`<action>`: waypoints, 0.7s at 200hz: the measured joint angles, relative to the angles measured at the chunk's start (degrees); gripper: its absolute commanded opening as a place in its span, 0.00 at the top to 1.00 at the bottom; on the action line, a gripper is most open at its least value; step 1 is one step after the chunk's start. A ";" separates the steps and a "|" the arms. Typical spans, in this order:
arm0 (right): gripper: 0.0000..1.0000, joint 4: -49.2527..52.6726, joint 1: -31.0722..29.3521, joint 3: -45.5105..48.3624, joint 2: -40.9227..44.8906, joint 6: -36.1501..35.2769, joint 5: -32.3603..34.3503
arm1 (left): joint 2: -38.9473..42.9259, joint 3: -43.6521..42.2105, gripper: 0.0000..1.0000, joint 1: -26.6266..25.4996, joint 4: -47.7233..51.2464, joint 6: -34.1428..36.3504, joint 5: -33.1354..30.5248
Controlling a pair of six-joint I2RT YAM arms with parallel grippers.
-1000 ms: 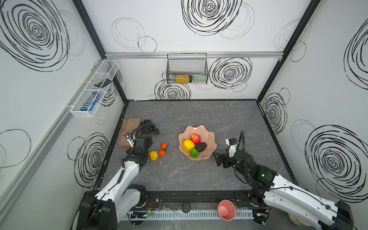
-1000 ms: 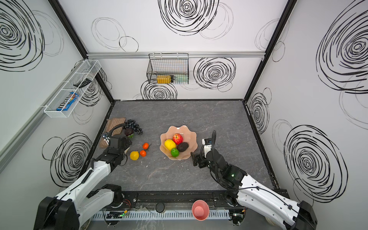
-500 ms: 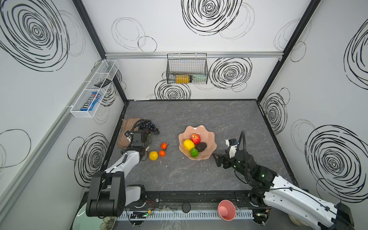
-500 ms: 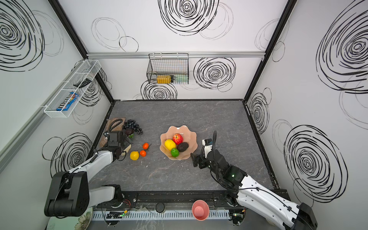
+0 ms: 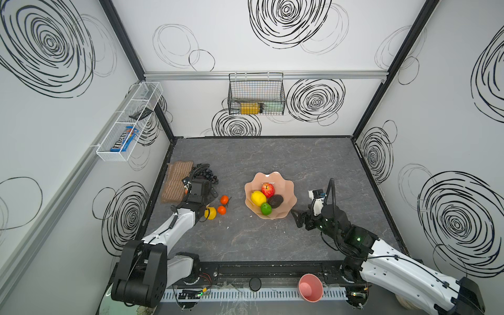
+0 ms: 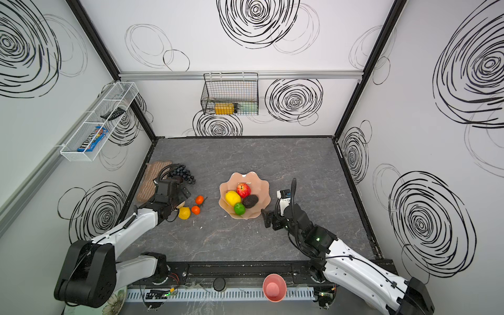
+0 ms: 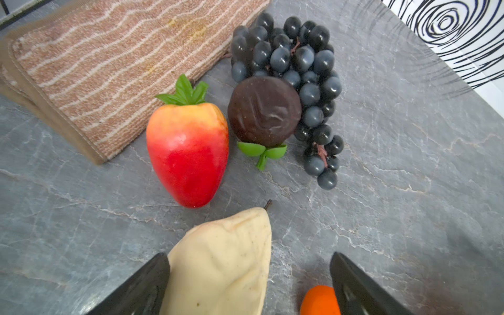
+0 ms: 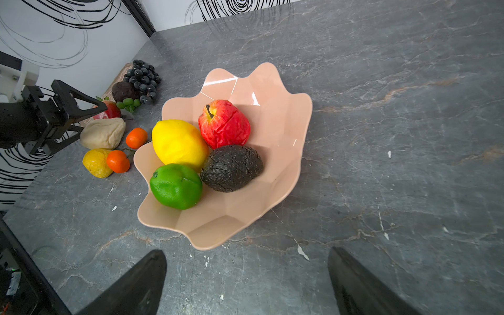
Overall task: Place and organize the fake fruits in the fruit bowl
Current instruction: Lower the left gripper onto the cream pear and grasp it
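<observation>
The peach-pink fruit bowl (image 5: 287,188) (image 8: 218,234) holds a lemon (image 8: 178,144), a red apple (image 8: 223,122), a lime (image 8: 176,185) and a dark avocado (image 8: 231,167). Left of it on the table lie two oranges (image 5: 224,199) (image 5: 221,210), a second lemon (image 5: 210,213), a beige pear (image 7: 218,267), a strawberry (image 7: 188,152), a dark round fruit (image 7: 264,111) and black grapes (image 7: 294,62). My left gripper (image 7: 249,283) is open, its fingers either side of the pear. My right gripper (image 8: 246,278) stands open over bare table just short of the bowl's near rim.
A brown woven mat (image 5: 176,181) lies by the left wall behind the loose fruits. A small pink cup (image 5: 310,287) sits at the front rail. A wire basket (image 5: 256,94) hangs on the back wall, a white shelf (image 5: 128,122) on the left wall.
The left arm has folded lower and its gripper has shifted slightly back and right over the pear. The right arm has hardly moved. Both grippers stayed open.
</observation>
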State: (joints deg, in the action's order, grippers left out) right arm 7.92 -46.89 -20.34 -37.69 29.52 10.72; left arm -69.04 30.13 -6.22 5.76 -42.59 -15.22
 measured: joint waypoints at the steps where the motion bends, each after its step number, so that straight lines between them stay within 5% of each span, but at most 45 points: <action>1: 0.03 0.00 0.00 0.00 0.00 0.00 -0.02 | 0.00 0.00 0.04 0.02 0.02 0.00 0.00; 61: 0.03 0.00 0.11 0.00 0.20 0.11 -0.39 | -2.38 0.00 0.04 4.15 0.02 0.39 3.32; 140: 0.03 0.70 0.31 0.00 2.05 0.52 -0.15 | -7.10 0.02 0.04 3.26 -0.63 1.51 8.44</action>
State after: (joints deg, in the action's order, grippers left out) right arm 8.62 -46.59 -20.34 -35.64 30.04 10.57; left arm -76.14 30.15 -2.96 5.13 -41.08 -6.79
